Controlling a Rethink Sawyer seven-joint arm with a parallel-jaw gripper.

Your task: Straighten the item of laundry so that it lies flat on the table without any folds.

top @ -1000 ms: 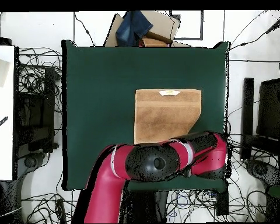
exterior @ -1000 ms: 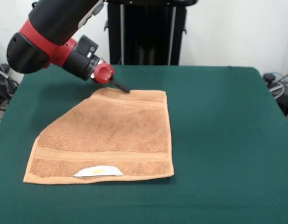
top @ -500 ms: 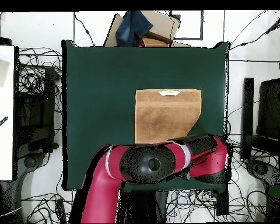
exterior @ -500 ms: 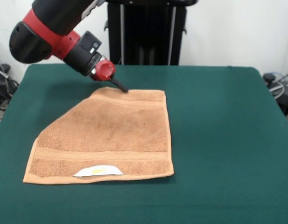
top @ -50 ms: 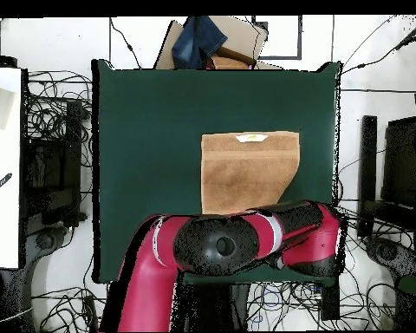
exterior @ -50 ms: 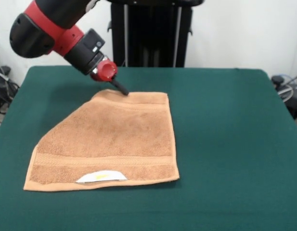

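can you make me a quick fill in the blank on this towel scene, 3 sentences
1. The towel lies on a dark ____ table.
2. In the front view the towel's white label sits on its ____ edge.
3. The claw is at the towel's far edge, beside a corner that is still ____ under.

Missing words: green; near; folded

Towel [exterior @ -50 ms: 109, 139]: looped terry cloth, matt, rough nap; flatter woven band near its label edge, label [exterior @ -50 ms: 101, 176] smooth white fabric. Table [exterior @ -50 ms: 225, 125]: matt dark green felt-like cloth, even. Arm [exterior @ -50 ms: 57, 29]: smooth red and black plastic shells, slight sheen.
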